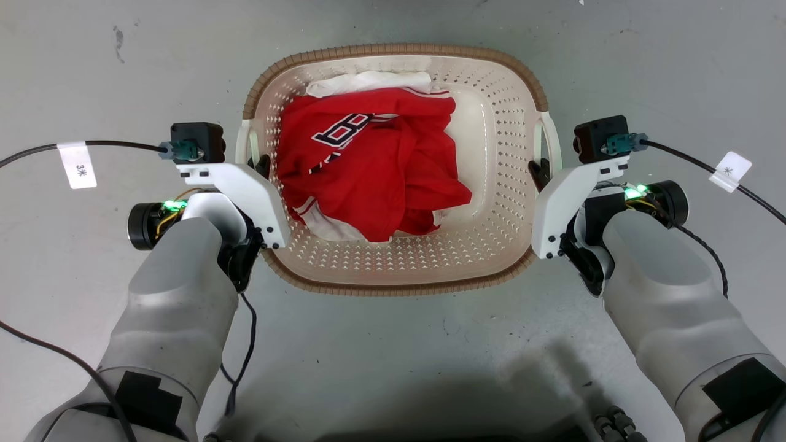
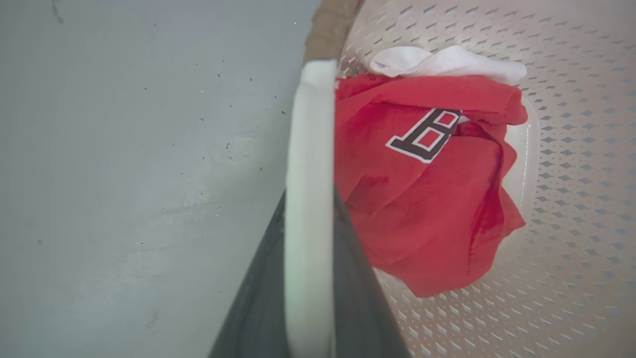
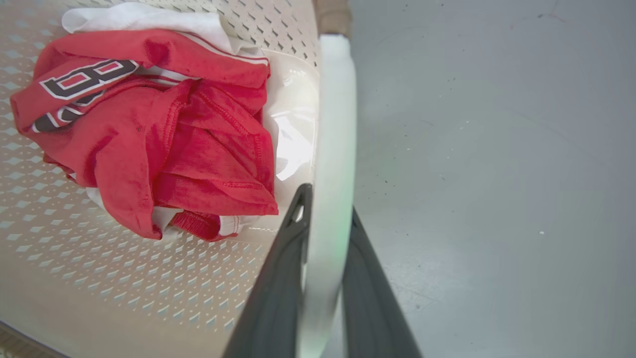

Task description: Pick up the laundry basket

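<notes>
The left gripper (image 1: 263, 167) is closed on the left handle (image 1: 244, 144) of the basket (image 1: 393, 50), and the right gripper (image 1: 540, 173) on the right handle (image 1: 552, 138). In the left wrist view the left gripper's (image 2: 310, 199) two dark fingers lie tight against either face of the white handle bar (image 2: 308, 149). The right wrist view shows the same for the right gripper (image 3: 328, 204) and its handle (image 3: 338, 124).

The basket sits on the grey floor (image 1: 393, 356), straight ahead of the robot and centred between the arms. Its long axis runs side to side, with a handle at each short end, so each arm has its own handle and neither is nearer than the other. A crumpled red shirt (image 1: 374, 166) lies inside over a white cloth (image 1: 368, 80), bunched slightly towards the left half.

Both forearms reach forward and down in a near mirror pose, with the wrists angled inward and the fingers running along the basket's ends.

The lift looks set to turn on this symmetry. The arms would need to rise evenly, or the basket will tip along its long axis. The load seems light and soft.
</notes>
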